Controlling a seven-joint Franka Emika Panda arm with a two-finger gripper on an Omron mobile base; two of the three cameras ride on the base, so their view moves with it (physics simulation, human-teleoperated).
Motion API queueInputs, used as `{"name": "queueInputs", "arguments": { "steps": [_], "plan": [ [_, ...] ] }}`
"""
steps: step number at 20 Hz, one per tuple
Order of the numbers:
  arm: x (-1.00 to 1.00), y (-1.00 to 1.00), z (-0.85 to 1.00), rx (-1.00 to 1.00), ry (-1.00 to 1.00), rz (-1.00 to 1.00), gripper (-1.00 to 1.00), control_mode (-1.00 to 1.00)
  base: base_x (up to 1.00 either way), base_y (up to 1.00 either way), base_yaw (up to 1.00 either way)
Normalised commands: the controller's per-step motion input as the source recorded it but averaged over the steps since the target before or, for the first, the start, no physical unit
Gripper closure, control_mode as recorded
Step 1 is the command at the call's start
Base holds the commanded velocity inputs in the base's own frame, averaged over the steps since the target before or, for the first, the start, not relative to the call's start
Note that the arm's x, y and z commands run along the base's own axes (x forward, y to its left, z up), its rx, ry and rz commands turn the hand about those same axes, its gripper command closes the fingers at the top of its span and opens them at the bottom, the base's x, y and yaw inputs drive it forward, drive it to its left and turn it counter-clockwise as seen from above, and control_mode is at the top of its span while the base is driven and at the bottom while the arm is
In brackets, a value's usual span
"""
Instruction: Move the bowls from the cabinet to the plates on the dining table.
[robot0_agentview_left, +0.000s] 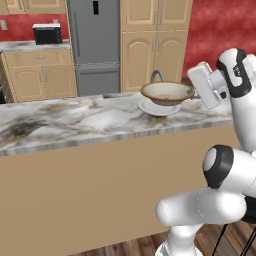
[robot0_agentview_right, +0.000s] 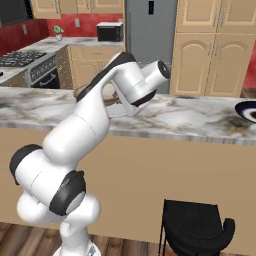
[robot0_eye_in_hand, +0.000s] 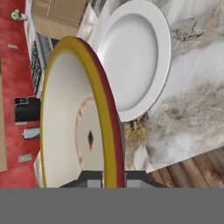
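My gripper (robot0_eye_in_hand: 113, 177) is shut on the rim of a wide, shallow bowl (robot0_agentview_left: 167, 92), cream inside with a yellowish-tan rim. The bowl (robot0_eye_in_hand: 78, 118) hangs just above the white plate (robot0_agentview_left: 159, 107), which lies on the marble dining table (robot0_agentview_left: 75, 122) near its far edge. In the hand view the white plate (robot0_eye_in_hand: 133, 57) lies past the bowl's rim, empty. At the table's right end the dark navy plate (robot0_agentview_right: 247, 111) shows at the picture's edge. The gripper (robot0_agentview_left: 194, 92) reaches in from the right. The cabinet is behind the table.
Behind the table stand a grey fridge (robot0_agentview_left: 95, 45), tall beige cabinets (robot0_agentview_left: 150, 45) and a counter with a black microwave (robot0_agentview_left: 47, 34). A stove (robot0_agentview_right: 25, 60) is at the far left. A black stool (robot0_agentview_right: 197, 227) stands on the near side of the table.
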Motion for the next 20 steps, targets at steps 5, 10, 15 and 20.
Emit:
{"name": "queueInputs", "arguments": {
  "steps": [5, 10, 15, 20],
  "plan": [
    [0.39, -0.04, -0.08, 0.00, 0.00, 0.01, 1.00, -1.00, 0.00, 0.00, 0.00],
    [0.33, 0.00, 0.00, 0.00, 0.00, 0.01, 1.00, -1.00, 0.00, 0.00, 0.00],
    [0.29, 0.00, -0.05, 0.00, 0.00, 0.03, 1.00, -1.00, 0.00, 0.00, 0.00],
    [0.28, 0.00, -0.22, -0.02, 0.00, 0.02, 1.00, -1.00, 0.00, 0.00, 0.00]
  ]
}}
